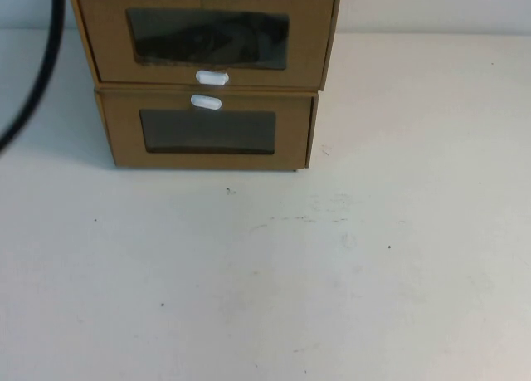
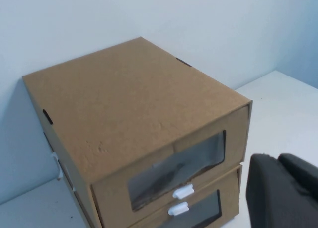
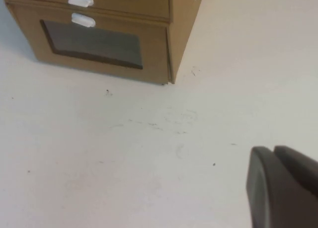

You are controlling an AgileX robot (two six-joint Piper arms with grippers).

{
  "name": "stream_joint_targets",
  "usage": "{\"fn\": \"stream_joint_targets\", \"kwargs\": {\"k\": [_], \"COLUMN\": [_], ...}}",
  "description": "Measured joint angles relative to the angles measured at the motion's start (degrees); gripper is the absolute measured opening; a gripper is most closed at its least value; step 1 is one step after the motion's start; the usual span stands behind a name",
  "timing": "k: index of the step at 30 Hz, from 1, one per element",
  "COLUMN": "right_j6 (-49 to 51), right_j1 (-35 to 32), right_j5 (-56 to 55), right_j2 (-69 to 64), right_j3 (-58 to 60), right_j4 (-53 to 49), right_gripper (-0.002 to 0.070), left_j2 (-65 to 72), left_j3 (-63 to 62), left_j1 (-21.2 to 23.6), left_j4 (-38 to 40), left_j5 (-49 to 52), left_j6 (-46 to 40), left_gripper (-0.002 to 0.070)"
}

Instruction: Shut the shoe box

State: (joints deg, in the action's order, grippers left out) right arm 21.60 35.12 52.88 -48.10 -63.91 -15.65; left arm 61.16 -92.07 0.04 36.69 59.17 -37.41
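Bare table (image 1: 274, 298) fills the near ground of the high view, and neither claw shows there. On the right wrist view the right claw (image 3: 278, 186) is a dark edge low over the table, back from the boxes. We cannot tell whether it is spread or pressed together. The left claw (image 2: 280, 188) sits higher, looking down across the top of the stack, and its state is just as unclear to us.

Farther off, at 12 o'clock in the high view and a little left of centre, stands the lower box (image 1: 207, 136). The shoe box (image 1: 207, 36) sits on top of it, with its window (image 1: 207, 39) facing 6 o'clock and its white pull tab (image 1: 211, 77) just under the window.

We judge that the shoe box's long axis runs from 6 to 12 o'clock, so a closing push should travel toward 12, square onto the front. The stack lies toward 12 from both claws. We cannot say which is nearer. A black cable (image 1: 56, 32) hangs at 10 o'clock.
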Motion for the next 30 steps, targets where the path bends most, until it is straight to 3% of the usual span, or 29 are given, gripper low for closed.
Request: {"fn": "stream_joint_targets", "kwargs": {"k": [7,14,20,26,30], "right_j6": [5.75,8.09,8.80,8.80,8.80], "right_j1": [0.00,0.00,0.00,0.00,0.00], "right_j5": [-8.00,-14.78,-29.01,-43.80,-46.56], "right_j2": [20.68,31.47,34.16,33.67,30.77], "right_j3": [21.37,34.03,40.39,46.44,48.24], "right_j4": [-0.57,-0.62,-1.24,-3.46,-3.46], "right_gripper": [-0.0013,-0.0013,-0.0013,-0.0013,-0.0013], "left_j2": [-22.07,-44.98,-60.80,-61.91,-61.48], "left_j3": [33.57,60.87,72.72,80.86,86.29], "left_j1": [0.00,0.00,0.00,0.00,0.00], "left_j4": [8.17,18.15,23.45,26.18,28.80], "left_j5": [-16.36,-30.44,-37.22,-42.23,-46.88], "left_j6": [-10.32,-22.24,-26.04,-26.18,-26.18], "left_gripper": [-0.0005,-0.0005,-0.0005,-0.0005,-0.0005]}}
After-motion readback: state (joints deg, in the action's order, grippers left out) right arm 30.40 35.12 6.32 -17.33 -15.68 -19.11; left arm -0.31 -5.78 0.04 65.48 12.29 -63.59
